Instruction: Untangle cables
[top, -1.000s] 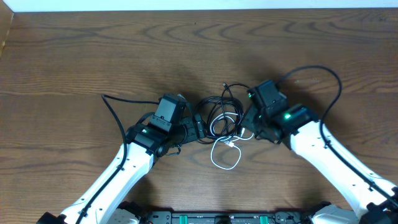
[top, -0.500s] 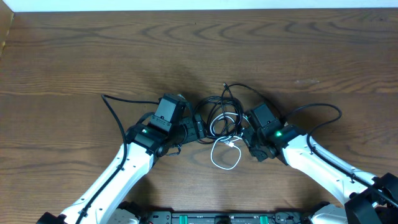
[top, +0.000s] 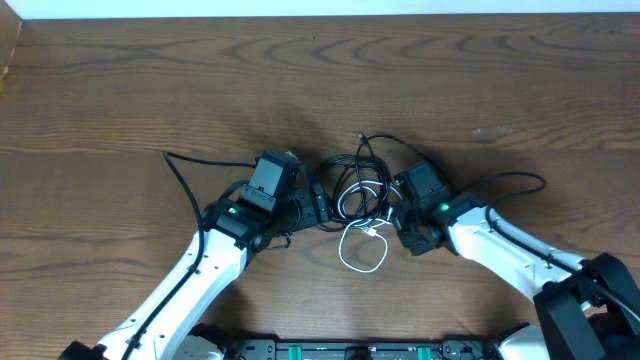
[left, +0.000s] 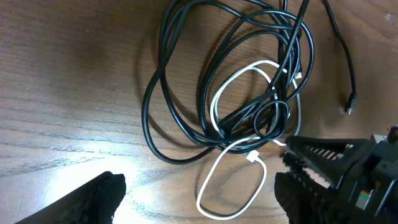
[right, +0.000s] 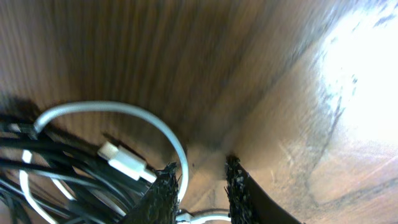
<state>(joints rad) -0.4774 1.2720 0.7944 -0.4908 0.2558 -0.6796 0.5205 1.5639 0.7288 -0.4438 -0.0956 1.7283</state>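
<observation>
Since the cables (top: 358, 188) sit bunched between the two arms, the coming move turns on the white cord (right: 146, 121) and the right jaws. That cord curves down out of the pile and runs straight into the gap of the right jaws, hugging one finger. Its flat white plug (right: 124, 160) lies just beside them on the pile side. The right jaws stand a little apart with bare wood showing between them, so the cord looks unpinched.

The left jaws are spread wide and hold nothing. The pile lies ahead of them, and the white cord's loose loop rests on the desk (top: 150, 80) between their tips. Even so, the right arm is nearer to the cord itself. The loop stretches away from the pile toward the arms' bases, so I judge that closing on it and drawing it that way would follow its long axis.

The black cords (left: 180, 93) are thin, smooth and glossy, wound in several overlapping rings with the white one threaded through. One small black plug (left: 350, 109) lies off beyond the pile. The desk is dark grained wood, likely smooth enough for cords to slide.
</observation>
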